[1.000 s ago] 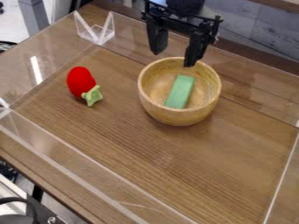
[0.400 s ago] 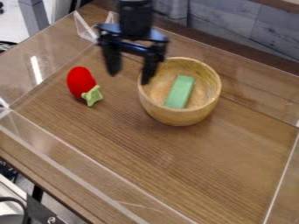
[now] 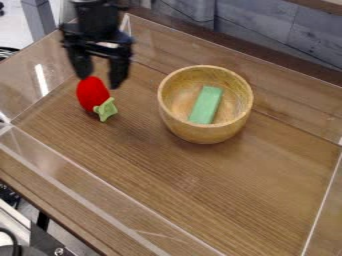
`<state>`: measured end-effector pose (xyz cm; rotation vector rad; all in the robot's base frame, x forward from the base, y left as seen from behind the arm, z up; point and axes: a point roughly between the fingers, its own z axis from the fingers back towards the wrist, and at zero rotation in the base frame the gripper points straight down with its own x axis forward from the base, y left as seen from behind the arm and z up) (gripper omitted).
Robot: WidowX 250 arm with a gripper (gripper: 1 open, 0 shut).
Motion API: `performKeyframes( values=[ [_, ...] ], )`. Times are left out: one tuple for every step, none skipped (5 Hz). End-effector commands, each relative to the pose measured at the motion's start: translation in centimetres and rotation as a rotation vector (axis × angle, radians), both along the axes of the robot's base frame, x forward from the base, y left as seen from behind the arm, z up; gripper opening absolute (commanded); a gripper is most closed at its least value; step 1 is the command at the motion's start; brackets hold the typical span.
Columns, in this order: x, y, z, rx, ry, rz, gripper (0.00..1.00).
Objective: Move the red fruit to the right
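The red fruit [image 3: 92, 94], a small strawberry shape with a light green leafy end [image 3: 107, 111], lies on the wooden table at the left. My gripper [image 3: 100, 72] hangs just above and behind it, jaws open, one dark finger [image 3: 82, 66] on each side of the fruit's top. Nothing is held between the fingers. Whether the fingertips touch the fruit cannot be told.
A wooden bowl [image 3: 174, 115] stands right of centre with a flat green block [image 3: 206, 104] inside it. Clear acrylic walls [image 3: 40, 160] ring the tabletop. Bare wood [image 3: 214, 190] stretches in front and to the right.
My gripper has travelled left from above the bowl to above the red fruit, staying open. The fruit, bowl and green block have not moved.
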<state>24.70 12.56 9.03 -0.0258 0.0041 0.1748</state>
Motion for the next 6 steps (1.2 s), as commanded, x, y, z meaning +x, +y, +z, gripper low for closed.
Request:
performKeyframes(
  values=[
    [0.3,2.3,-1.0,0.015,-0.049,-0.02,1.0],
    [0.4,3.1,-1.2,0.002,-0.055,0.02,1.0],
    [0.7,3.7,-1.4,-0.005,-0.057,0.062,0.0],
    [1.4,3.5,-2.0,-0.011,-0.05,0.083,1.0],
    [2.1,3.2,-2.5,-0.017,-0.048,0.102,1.0],
    [2.2,3.8,-3.1,-0.018,-0.048,0.121,1.0]
  ],
)
